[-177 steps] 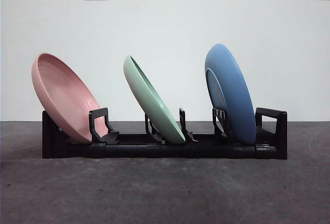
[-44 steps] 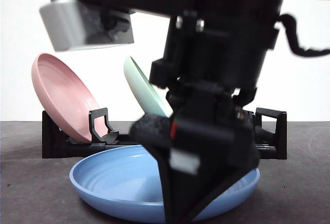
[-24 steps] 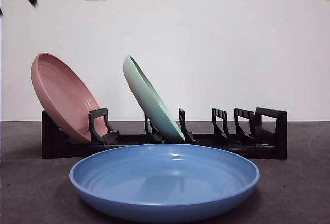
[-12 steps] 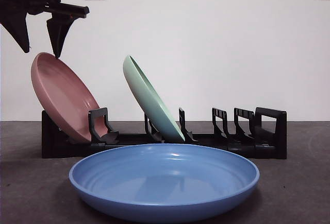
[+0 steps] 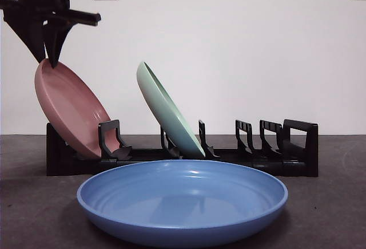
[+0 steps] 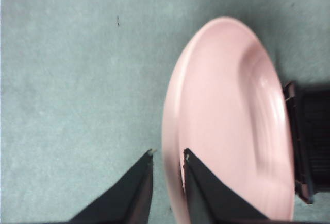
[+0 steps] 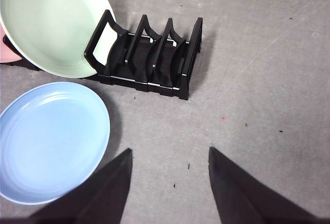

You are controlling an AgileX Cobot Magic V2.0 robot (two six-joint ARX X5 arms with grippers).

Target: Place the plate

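**Left arm lining up on pink plate rim**

Left gripper (image 5: 48,60) sits right above the top edge of the pink plate (image 5: 71,109), which leans in the end slot of the black rack (image 5: 297,146). In the left wrist view the jaws are narrowly parted, rim between the tips, nothing clamped as far as I can see.

Blue plate (image 5: 183,200) lies flat on the table (image 5: 331,214) in front of the rack. Green plate (image 5: 166,109) stands in the middle slot.

Right gripper (image 7: 170,157) hangs high, half open, empty.

My read on doing the grasp well:
- go down square to the rim, one jaw each side
- bite deep enough past the lip; glazed edge probably slips
- lift along the plate's lean so it clears the slot post without dragging the rack
- set down clear of the blue plate
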